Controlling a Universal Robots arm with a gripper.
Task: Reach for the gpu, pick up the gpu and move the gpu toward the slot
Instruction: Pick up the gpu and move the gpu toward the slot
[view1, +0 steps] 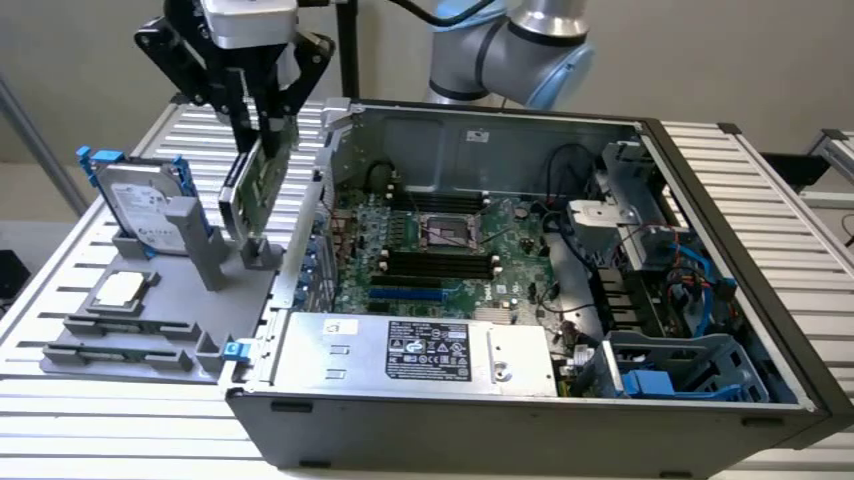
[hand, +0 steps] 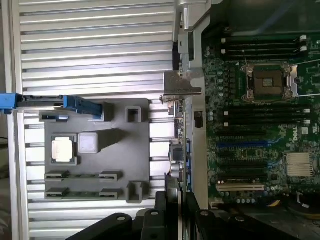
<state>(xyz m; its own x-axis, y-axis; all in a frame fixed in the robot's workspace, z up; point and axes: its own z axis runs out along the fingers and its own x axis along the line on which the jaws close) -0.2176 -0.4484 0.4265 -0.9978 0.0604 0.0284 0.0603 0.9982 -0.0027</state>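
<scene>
- The ribbed silver metal table (view1: 747, 190) carries everything; its slats run under the open dark grey computer case (view1: 534, 300) and show again in the wrist view (hand: 95, 45).
- The case lies on its side with the green motherboard (view1: 441, 250) exposed, empty processor socket in the middle, and a silver power supply box (view1: 414, 350) along the near edge.
- The silver and blue-grey robot arm (view1: 521, 40) bends in from behind the case toward the exterior view's left, its wrist pointing straight down over the grey holder tray (view1: 147, 320).
- The black two-fingered gripper (view1: 260, 95) hangs above that tray, just outside the case's wall, jaws drawn in onto the upper edge of the gpu (view1: 254, 180).
- The gpu, a thin green circuit card, stands upright and slightly tilted, lifted clear of the grey holder posts.
- In the wrist view the card appears edge-on between the black fingers (hand: 167, 210), its silver end bracket (hand: 182, 82) beside the case wall.
- A silver hard drive in a blue frame (view1: 140, 205) stands upright in the tray, toward the exterior view's left of the card.
- A small square silver chip (view1: 120, 290) lies flat nearer the tray's front.
</scene>
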